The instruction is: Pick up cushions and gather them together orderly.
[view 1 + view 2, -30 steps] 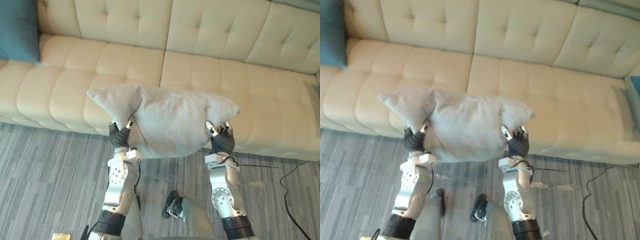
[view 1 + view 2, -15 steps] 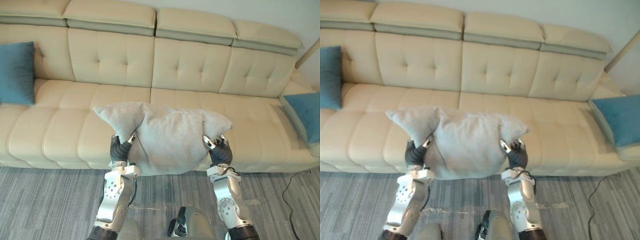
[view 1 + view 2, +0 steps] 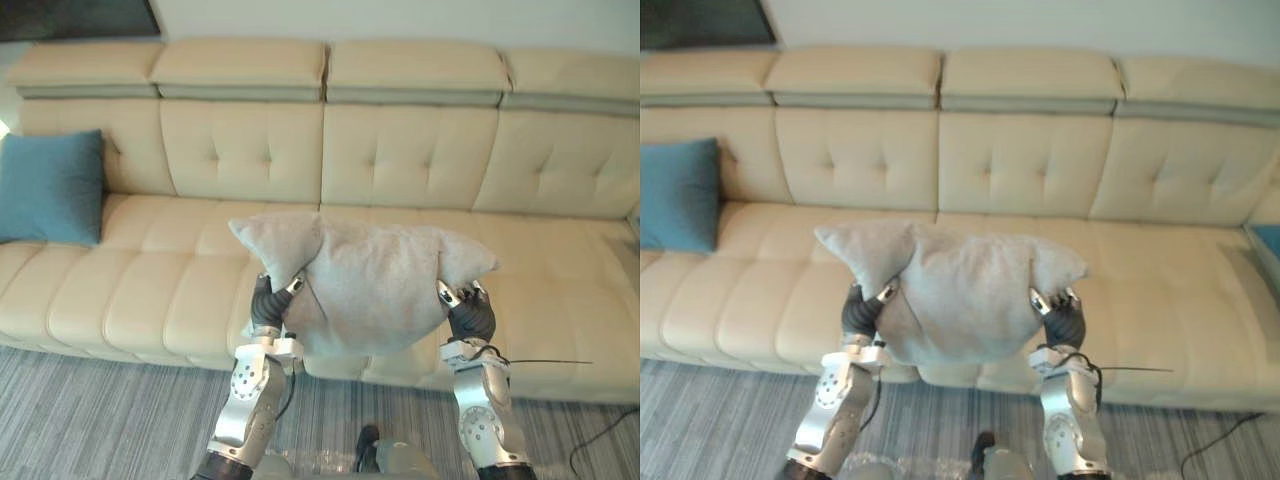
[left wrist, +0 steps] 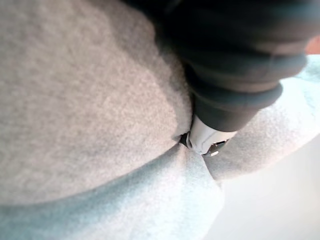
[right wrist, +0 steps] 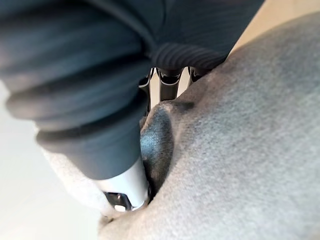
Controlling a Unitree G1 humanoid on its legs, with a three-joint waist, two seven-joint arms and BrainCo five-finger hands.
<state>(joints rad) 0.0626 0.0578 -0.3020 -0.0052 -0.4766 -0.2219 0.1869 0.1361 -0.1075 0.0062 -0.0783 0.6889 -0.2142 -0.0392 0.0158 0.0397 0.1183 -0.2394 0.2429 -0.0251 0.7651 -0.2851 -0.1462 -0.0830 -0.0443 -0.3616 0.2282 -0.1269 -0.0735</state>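
While left hand (image 3: 268, 305) and right hand (image 3: 470, 312) are clenching fingers into the grey cushion (image 3: 370, 285), holding it over the sofa (image 3: 150, 290) seat | step: carrying | next, probably: setting it down on the sofa seat

Blue cushion (image 3: 50, 187) on cream sofa (image 3: 400, 150)

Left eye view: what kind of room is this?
Probably a living room or lounge: long cream tufted sofa, teal cushion on its seat, grey carpet. The left hand and right hand grip a grey cushion.
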